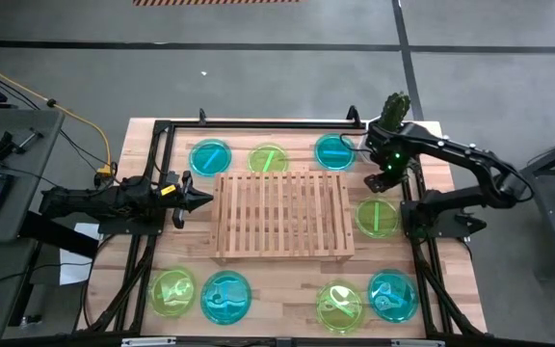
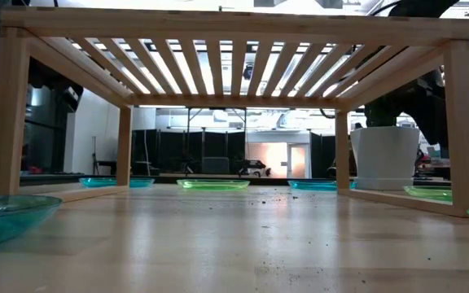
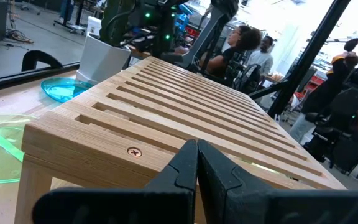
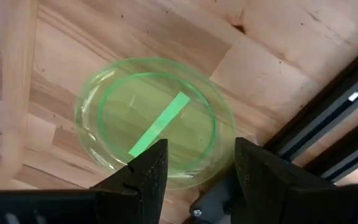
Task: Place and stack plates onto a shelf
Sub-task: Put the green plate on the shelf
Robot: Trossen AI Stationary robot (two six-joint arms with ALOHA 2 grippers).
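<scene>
The slatted wooden shelf (image 1: 282,214) stands on its legs in the middle of the table. Plates lie flat around it: cyan (image 1: 210,156), green (image 1: 268,159) and cyan (image 1: 334,151) along the far side, one green plate (image 1: 378,216) to its right, and several along the near edge. My right gripper (image 1: 383,181) hovers open over the far rim of that right-hand green plate (image 4: 154,121), its fingers (image 4: 143,168) clear of it. My left gripper (image 1: 200,200) is shut and points level at the shelf's left end (image 3: 129,140), just short of it.
A white pot with a plant (image 1: 393,111) stands at the far right corner, beside my right arm. Black frame rails (image 1: 422,260) run along the table's left and right sides and far edge. People sit in the room beyond (image 3: 253,50). The shelf top carries nothing.
</scene>
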